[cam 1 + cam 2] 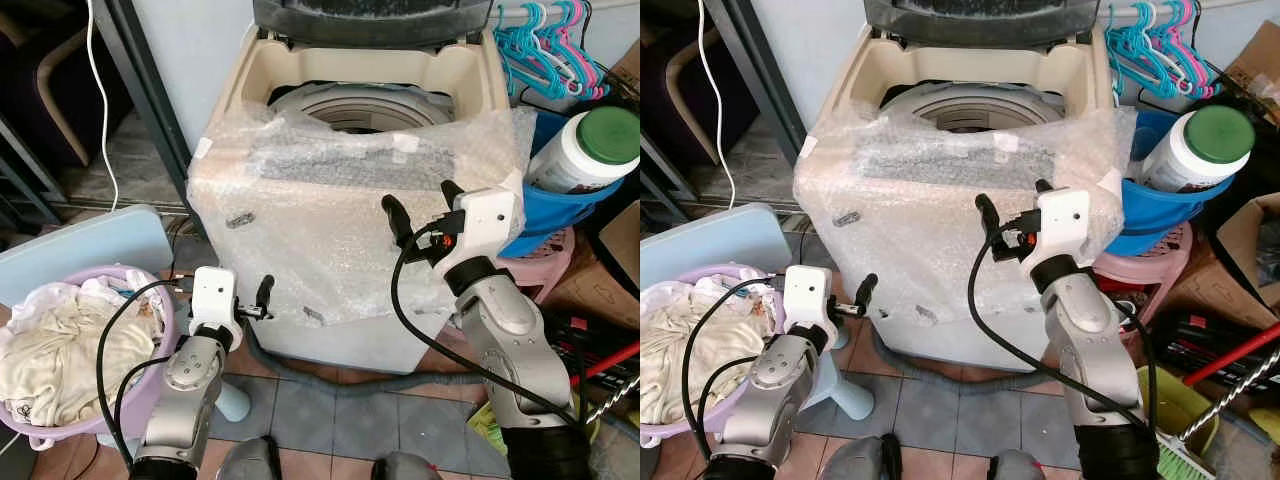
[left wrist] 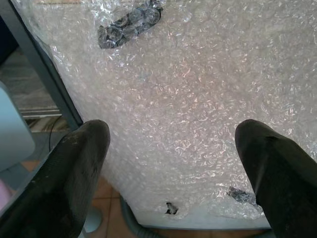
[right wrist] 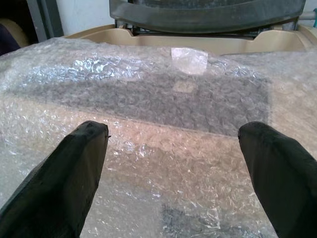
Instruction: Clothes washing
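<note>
A cream top-loading washing machine (image 1: 330, 215) stands before me with its dark lid (image 1: 370, 20) raised and its drum (image 1: 360, 105) showing. Bubble wrap (image 3: 168, 99) covers its front and control panel. At my lower left a purple basket (image 1: 165, 350) holds white and cream clothes (image 1: 60, 345). My left gripper (image 1: 222, 290) is low, close to the washer's lower front corner and beside the basket, open with nothing between its fingers (image 2: 79, 168). My right gripper (image 1: 423, 205) is raised in front of the wrapped front panel, open and holding nothing, its fingers (image 3: 74, 173) wide apart.
A blue bin (image 1: 555, 215) with a white green-lidded bottle (image 1: 585, 150) sits right of the washer, above a pink stool (image 1: 545, 265). Teal and pink hangers (image 1: 550, 45) hang at the top right. A grey hose (image 1: 350, 380) crosses the tiled floor. A light blue stool (image 1: 90, 245) stands behind the basket.
</note>
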Robot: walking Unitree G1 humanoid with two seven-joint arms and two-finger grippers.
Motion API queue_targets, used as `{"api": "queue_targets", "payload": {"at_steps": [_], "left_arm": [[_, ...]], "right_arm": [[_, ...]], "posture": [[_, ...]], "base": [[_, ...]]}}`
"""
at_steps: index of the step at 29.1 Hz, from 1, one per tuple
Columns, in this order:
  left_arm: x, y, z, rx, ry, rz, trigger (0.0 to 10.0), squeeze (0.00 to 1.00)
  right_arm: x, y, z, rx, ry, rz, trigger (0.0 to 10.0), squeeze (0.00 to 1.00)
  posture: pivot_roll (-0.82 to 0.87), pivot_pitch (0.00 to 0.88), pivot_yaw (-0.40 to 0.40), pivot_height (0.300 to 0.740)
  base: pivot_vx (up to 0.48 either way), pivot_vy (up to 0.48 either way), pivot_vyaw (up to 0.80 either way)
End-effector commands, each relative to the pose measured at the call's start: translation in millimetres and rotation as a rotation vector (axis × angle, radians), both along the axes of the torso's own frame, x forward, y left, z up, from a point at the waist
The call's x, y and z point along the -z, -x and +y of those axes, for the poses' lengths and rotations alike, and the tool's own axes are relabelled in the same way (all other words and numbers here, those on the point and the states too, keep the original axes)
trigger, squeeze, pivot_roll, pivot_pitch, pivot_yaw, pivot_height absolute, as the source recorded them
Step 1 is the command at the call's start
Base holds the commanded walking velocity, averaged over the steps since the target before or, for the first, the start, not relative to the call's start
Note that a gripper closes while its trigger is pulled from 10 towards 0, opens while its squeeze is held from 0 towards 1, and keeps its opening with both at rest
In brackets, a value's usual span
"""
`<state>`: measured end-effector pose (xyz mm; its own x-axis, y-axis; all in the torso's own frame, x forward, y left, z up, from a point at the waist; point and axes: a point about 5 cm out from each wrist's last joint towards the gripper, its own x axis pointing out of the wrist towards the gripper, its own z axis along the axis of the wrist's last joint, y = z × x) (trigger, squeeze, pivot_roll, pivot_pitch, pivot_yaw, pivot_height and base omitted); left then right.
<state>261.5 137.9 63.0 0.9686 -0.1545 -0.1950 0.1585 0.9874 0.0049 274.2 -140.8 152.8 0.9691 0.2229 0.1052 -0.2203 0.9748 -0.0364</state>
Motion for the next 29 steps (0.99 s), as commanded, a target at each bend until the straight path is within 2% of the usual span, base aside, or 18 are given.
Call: {"api": "queue_targets", "payload": {"at_steps": [1, 2, 3, 7, 13, 29], "left_arm": [[-6, -1.4, 2.5, -0.023, 0.003, -0.037, 10.0, 0.0], [-7, -1.5, 2.5, -0.025, 0.002, -0.042, 10.0, 0.0], [-8, -1.5, 2.1, -0.027, 0.008, -0.05, 10.0, 0.0], [-14, -2.4, -2.8, -0.009, 0.017, -0.09, 10.0, 0.0], [-14, -5.4, -4.4, 0.001, 0.017, -0.085, 10.0, 0.0], [-12, -8.8, -9.3, 0.019, -0.004, -0.064, 10.0, 0.0]], "right_arm": [[-3, 4.7, 3.9, 0.031, 0.016, -0.034, 10.0, 0.99], [-2, 5.3, 3.7, 0.039, 0.018, -0.034, 10.0, 0.99], [0, 6.2, 2.8, 0.052, 0.024, -0.033, 10.0, 0.0], [7, 10.4, 1.5, 0.069, 0.03, -0.02, 10.0, 0.0], [10, 10.1, 2.1, 0.099, 0.014, -0.015, 10.0, 0.0], [2, -3.5, -1.4, 0.118, -0.038, -0.031, 10.0, 0.0]], "posture": [[-0.11, 0.11, 0.062, 0.74], [-0.11, 0.11, 0.062, 0.74], [-0.12, 0.109, 0.059, 0.74], [-0.13, 0.101, 0.056, 0.74], [-0.12, 0.08, 0.061, 0.74], [-0.11, 0.058, 0.06, 0.74]], "base": [[0.0, 0.0, 0.0], [0.0, 0.0, 0.0], [0.0, 0.0, 0.0], [0.0, 0.0, 0.0], [0.0, 0.046, 0.0], [0.0, 0.437, 0.0]]}}
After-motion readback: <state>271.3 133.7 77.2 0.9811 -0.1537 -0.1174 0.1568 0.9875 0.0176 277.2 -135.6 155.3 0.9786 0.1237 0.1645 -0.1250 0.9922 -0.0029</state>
